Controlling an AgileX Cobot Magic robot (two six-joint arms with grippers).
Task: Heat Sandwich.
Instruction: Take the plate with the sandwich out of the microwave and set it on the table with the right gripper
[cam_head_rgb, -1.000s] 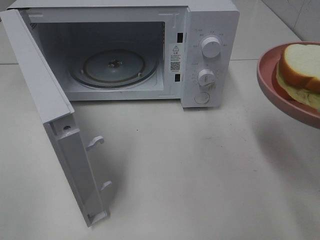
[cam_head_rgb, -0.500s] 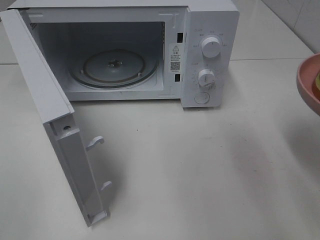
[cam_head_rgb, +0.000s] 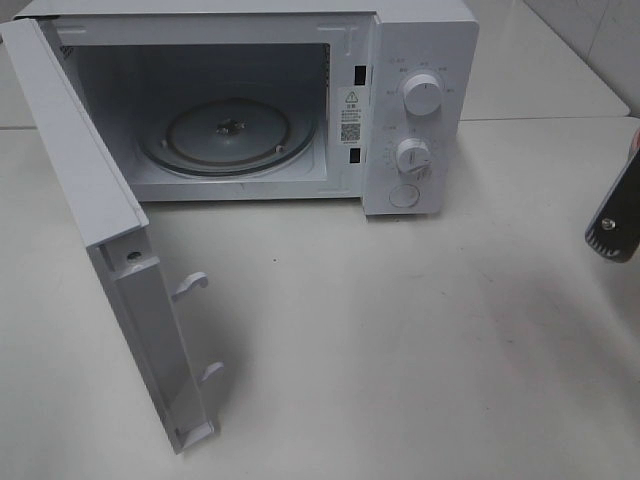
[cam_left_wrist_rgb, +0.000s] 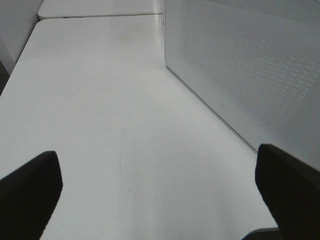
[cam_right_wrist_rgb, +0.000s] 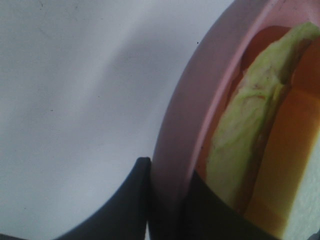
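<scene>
White table (cam_head_rgb: 400, 350) fills most of the exterior high view. White microwave (cam_head_rgb: 420, 40) sits upper centre of frame, door (cam_head_rgb: 110, 250) swung wide open toward lower left, 2 latch hooks (cam_head_rgb: 190, 285) on its inner edge. Cavity empty-looking w/ glass turntable (cam_head_rgb: 228, 135) on its floor. Ctrl panel at right side of the oven: upper knob (cam_head_rgb: 422, 95), lower knob (cam_head_rgb: 412, 156), round button (cam_head_rgb: 404, 196) below. Part of right arm (cam_head_rgb: 615, 215) pokes in at right edge, dark, above the table.

Left wrist view: left hand (cam_left_wrist_rgb: 160, 192) spread wide, nothing between the fingers (cam_left_wrist_rgb: 30, 192), over bare table next to the perforated door.

Right wrist view: right hand (cam_right_wrist_rgb: 167, 200) pinching rim of pink plate (cam_right_wrist_rgb: 185, 125), one finger each side of the rim. Sandwich (cam_right_wrist_rgb: 260, 155) lies on that plate, green layer + brown crust visible, plate held above the table.
</scene>
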